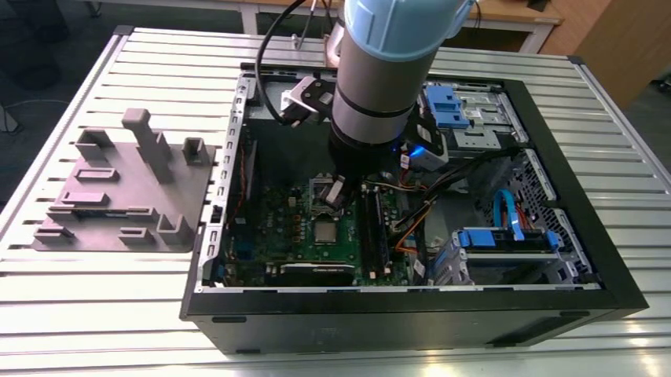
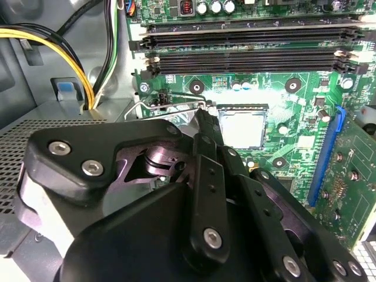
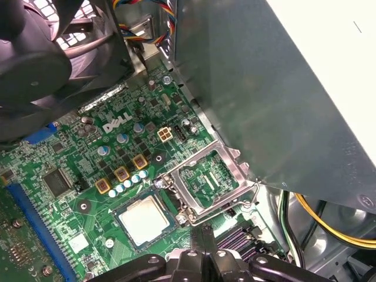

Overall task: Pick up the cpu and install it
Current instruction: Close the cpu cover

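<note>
You have the cpu lying flat in the motherboard socket, silvery top facing up; it is square, so no long axis stands out, and its edges run parallel to the socket's edges. You can see it too in the second wrist view and, small, in the exterior view. The hinged metal socket frame is swung open and lies just beside the chip, leaving its top uncovered.

Your gripper hangs just above the board near the open frame, apart from the chip. Its fingers are drawn together into a narrow tip with nothing between them.

For room, note the two long memory slots running along one side of the socket, the blue expansion slot on another, and yellow and black cables near the case wall. In the exterior view the arm reaches down into the open computer case, whose walls ring the board. The grey fixture plate sits on the slatted table at the exterior view's left, well apart from the case.
</note>
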